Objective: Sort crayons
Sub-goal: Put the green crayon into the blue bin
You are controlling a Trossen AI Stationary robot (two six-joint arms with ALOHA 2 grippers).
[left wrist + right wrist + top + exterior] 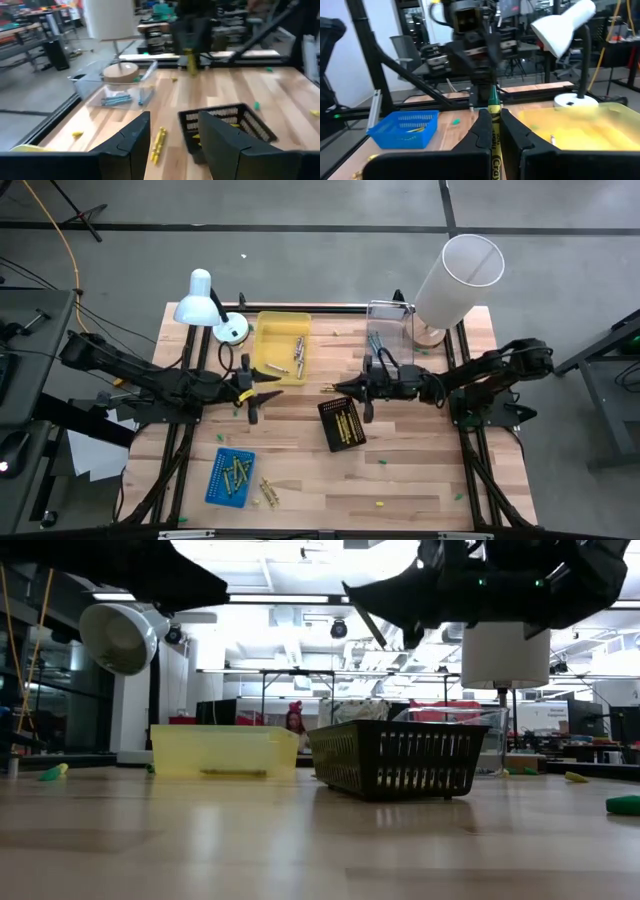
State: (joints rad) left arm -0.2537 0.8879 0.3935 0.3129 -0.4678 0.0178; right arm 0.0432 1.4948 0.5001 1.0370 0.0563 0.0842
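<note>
My right gripper hangs level over the table's middle, shut on a yellow crayon. Facing it from the left, my left gripper stands open with nothing between its fingers. A pair of yellow crayons lies flat on the wood ahead of it, beside the black basket. Greyish crayons lie in the yellow tray, yellow ones in the blue tray, and blue ones in the clear box. My right gripper pinches the yellow crayon's shaft between its two fingers. The fingers point level toward the table's left and lie across the crayon. The crayon's free end sticks out below the fingers, and the crayon is lifted clear of the table.
A white desk lamp stands at the far left and a tall white cylinder at the far right. Loose yellow crayons lie beside the blue tray. Small green and yellow bits are scattered on the wood.
</note>
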